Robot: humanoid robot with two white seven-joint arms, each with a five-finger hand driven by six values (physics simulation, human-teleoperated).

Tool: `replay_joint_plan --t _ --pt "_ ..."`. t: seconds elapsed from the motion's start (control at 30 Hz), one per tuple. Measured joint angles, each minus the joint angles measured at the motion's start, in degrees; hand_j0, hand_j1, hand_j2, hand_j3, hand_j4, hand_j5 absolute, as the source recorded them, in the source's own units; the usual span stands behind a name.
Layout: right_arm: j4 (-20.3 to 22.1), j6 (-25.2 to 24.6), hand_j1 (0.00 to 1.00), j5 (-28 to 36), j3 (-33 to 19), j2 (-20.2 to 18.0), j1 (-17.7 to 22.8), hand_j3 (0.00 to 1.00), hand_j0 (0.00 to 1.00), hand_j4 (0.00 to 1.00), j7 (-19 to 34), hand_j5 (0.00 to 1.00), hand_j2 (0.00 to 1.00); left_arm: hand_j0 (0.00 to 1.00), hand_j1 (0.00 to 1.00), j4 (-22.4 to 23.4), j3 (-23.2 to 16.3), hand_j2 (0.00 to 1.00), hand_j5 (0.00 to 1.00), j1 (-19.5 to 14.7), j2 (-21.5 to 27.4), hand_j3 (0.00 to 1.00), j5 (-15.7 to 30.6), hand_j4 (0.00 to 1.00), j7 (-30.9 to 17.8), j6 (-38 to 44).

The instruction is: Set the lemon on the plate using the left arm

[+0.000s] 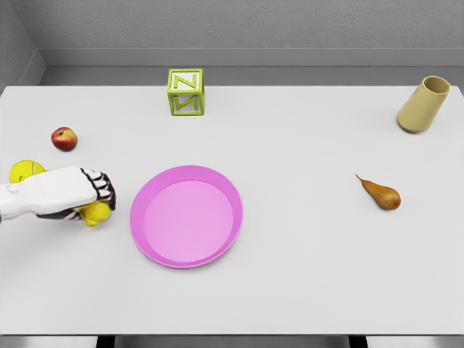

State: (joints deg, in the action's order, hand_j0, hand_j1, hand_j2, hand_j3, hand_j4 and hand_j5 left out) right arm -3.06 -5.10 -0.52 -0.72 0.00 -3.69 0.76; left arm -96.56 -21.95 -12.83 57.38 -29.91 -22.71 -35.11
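A yellow lemon (96,213) lies on the white table just left of the pink plate (186,215), mostly covered by my left hand (93,197). The hand's fingers curl down around the lemon from above, and only the fruit's lower right part shows. The plate is round and holds nothing; its left rim is a short gap from the lemon. My right arm is out of view.
A red apple (64,138) and a yellow disc-like object (24,171) sit at the far left. A green letter block (185,92) stands at the back, a tan cup (423,104) stands upright at back right, a brown pear (381,194) lies right of the plate.
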Motion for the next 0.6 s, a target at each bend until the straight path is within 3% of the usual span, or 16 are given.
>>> replay_joint_plan --t 0.33,0.6 --pt "0.0 0.0 1.0 0.0 0.0 0.0 0.0 1.0 1.0 1.0 -0.01 1.0 1.0 0.45 0.45 -2.9 2.7 0.45 0.45 -0.35 0.09 0.45 4.5 0.45 0.08 0.0" --pt "0.0 0.0 1.0 0.0 0.0 0.0 0.0 1.0 1.0 1.0 -0.01 1.0 1.0 0.45 0.45 -3.74 3.16 0.45 0.45 -1.32 -0.48 0.45 5.29 0.45 0.17 0.0"
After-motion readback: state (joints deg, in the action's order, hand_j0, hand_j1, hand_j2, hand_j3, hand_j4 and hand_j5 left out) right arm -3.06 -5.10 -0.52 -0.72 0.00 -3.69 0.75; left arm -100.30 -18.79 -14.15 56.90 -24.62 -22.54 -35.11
